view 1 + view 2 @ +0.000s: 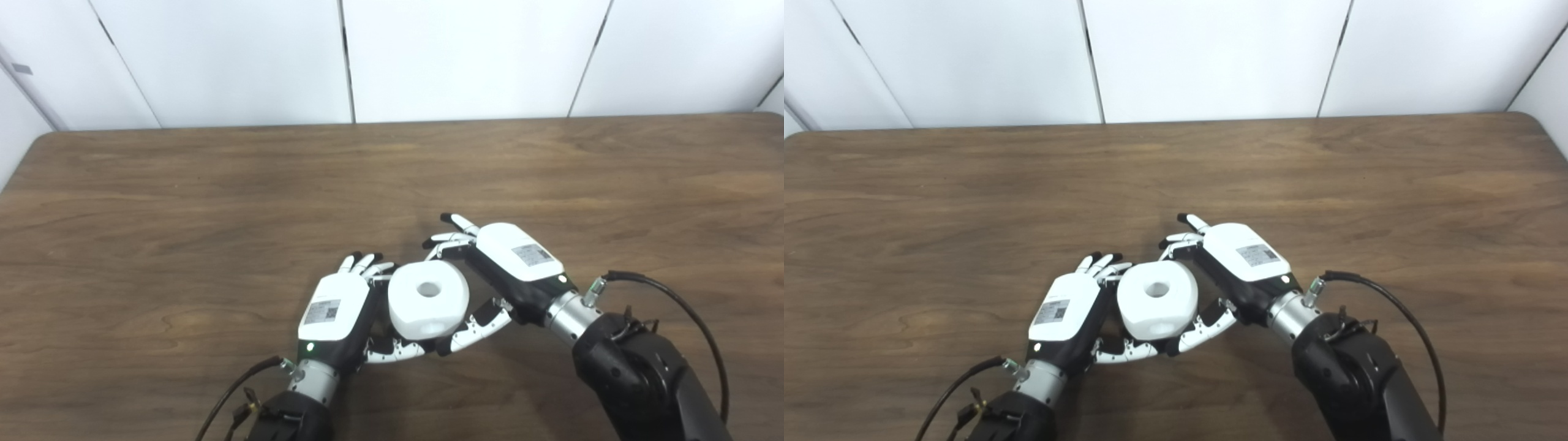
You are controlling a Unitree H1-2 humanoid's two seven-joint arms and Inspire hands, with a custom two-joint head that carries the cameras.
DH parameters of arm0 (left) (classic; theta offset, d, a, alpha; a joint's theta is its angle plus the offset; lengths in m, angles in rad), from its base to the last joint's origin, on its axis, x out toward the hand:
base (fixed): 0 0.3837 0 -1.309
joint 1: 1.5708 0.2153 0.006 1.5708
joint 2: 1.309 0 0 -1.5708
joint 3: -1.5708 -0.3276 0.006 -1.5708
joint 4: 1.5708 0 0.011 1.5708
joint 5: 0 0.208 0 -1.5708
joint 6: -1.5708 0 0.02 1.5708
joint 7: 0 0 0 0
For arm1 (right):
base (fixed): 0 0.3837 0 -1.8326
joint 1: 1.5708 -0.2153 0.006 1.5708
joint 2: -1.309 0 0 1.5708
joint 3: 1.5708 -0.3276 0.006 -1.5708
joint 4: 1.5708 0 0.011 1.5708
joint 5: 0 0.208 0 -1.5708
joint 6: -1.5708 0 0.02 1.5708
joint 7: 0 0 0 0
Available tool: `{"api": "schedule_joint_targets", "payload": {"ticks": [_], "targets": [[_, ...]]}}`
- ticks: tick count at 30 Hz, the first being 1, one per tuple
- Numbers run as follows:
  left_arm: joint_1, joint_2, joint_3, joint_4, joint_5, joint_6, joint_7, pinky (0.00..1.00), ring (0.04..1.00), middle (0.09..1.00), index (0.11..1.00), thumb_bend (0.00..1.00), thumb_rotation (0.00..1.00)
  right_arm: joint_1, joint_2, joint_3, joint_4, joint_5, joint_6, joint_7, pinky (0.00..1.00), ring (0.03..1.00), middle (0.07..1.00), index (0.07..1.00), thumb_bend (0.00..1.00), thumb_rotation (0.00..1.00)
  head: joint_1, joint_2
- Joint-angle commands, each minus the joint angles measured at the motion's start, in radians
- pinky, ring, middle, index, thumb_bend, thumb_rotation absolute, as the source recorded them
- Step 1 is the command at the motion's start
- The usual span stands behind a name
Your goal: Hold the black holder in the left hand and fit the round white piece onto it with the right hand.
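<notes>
So the wooden table (184, 202) takes up most of the view, and both hands are bunched together near the front edge, middle of the table. The right hand (511, 263) comes in from the right with its fingers curled round the far side of the round white piece (429, 300) and its thumb under the near side, so it looks clamped on it. The left hand (337, 309) sits just beside the piece on the left, fingers curled in and touching or nearly touching it; I can't see the black holder at all, so can't tell if it's actually gripping one underneath. The white piece looks like a chunky rigid puck, smooth and probably a bit slippery, likely light, with a center hole (429, 289) facing up. I'd grab it by the rounded sidewall and leave the hole clear.
</notes>
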Motion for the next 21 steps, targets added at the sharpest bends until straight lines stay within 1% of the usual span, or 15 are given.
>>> {"api": "schedule_joint_targets", "payload": {"ticks": [1, 6, 15, 19, 21], "targets": [[0.000, 0.005, -0.016, 0.036, 0.022, 0.001, -0.023, 0.98, 0.925, 0.821, 0.486, 0.52, 0.05, -0.026, 0.007, -0.012, -0.038, 0.007, -0.023, -0.022, 0.86, 0.975, 0.835, 0.647, 1.00, 0.33, 0.001, 0.000], [0.000, 0.005, -0.018, 0.044, 0.026, -0.001, -0.018, 0.98, 0.923, 0.816, 0.486, 0.52, 0.05, -0.025, 0.010, -0.016, -0.045, 0.014, -0.023, -0.025, 0.87, 0.967, 0.837, 0.654, 1.00, 0.33, 0.004, -0.004], [0.000, 0.008, -0.017, 0.043, 0.019, -0.002, -0.019, 0.98, 0.922, 0.816, 0.486, 0.52, 0.05, -0.033, 0.013, -0.014, -0.054, -0.009, -0.019, -0.020, 0.87, 0.970, 0.835, 0.652, 1.00, 0.36, 0.004, -0.005], [-0.001, 0.011, -0.015, 0.044, 0.018, -0.002, -0.021, 0.98, 0.924, 0.815, 0.486, 0.52, 0.05, -0.038, 0.014, -0.024, -0.065, -0.016, -0.008, -0.012, 0.89, 0.965, 0.836, 0.662, 1.00, 0.36, 0.003, -0.006], [-0.002, 0.012, -0.015, 0.048, 0.019, -0.005, -0.016, 0.98, 0.922, 0.812, 0.486, 0.52, 0.05, -0.037, 0.014, -0.029, -0.070, -0.014, -0.005, -0.009, 0.89, 0.966, 0.838, 0.662, 1.00, 0.36, 0.003, -0.006]]}}
